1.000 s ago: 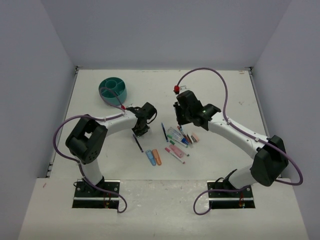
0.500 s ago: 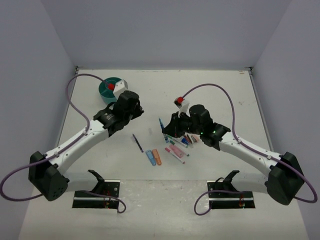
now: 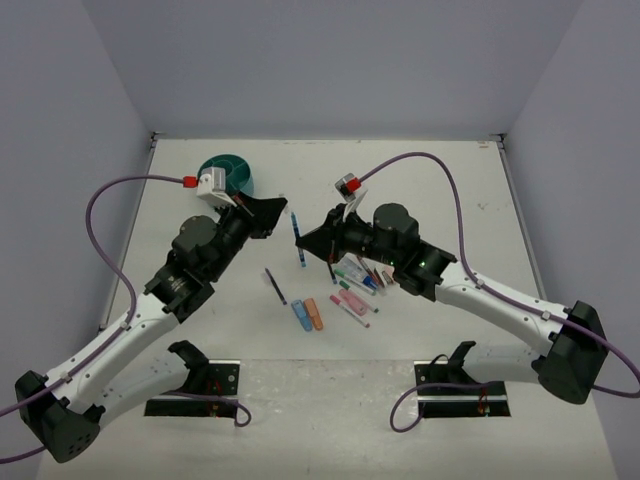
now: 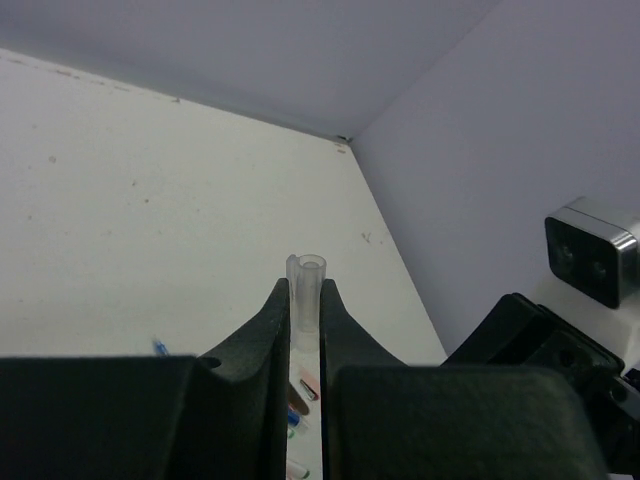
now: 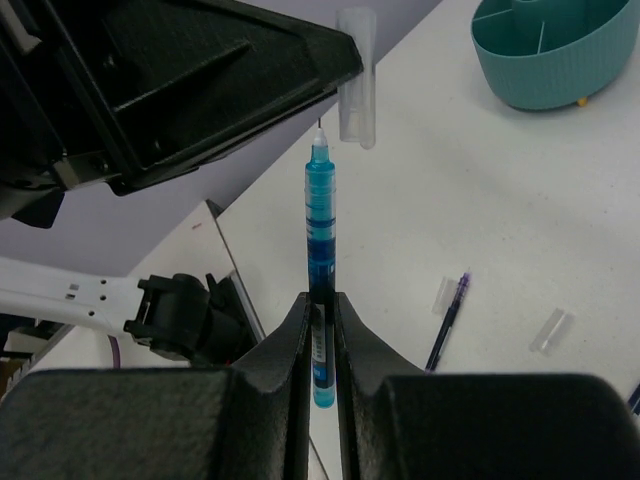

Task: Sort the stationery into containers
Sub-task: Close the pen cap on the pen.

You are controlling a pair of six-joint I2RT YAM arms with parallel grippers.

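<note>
Pointing gripped blue pen (image 5: 320, 230) at gripped clear cap (image 5: 357, 80).

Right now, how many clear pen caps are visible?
3. One cap is clamped in the left pincer, above the tip of the blue pen; a second cap lies on the table beside the purple pen, a third cap nearby. The pile may hide more.

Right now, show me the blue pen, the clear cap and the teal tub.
blue pen (image 5: 320, 225): right wrist view, on its blue barrel.
clear cap (image 5: 358, 115): right wrist view, on its lower half.
teal tub (image 5: 545, 80): right wrist view, on its outer wall.
</note>
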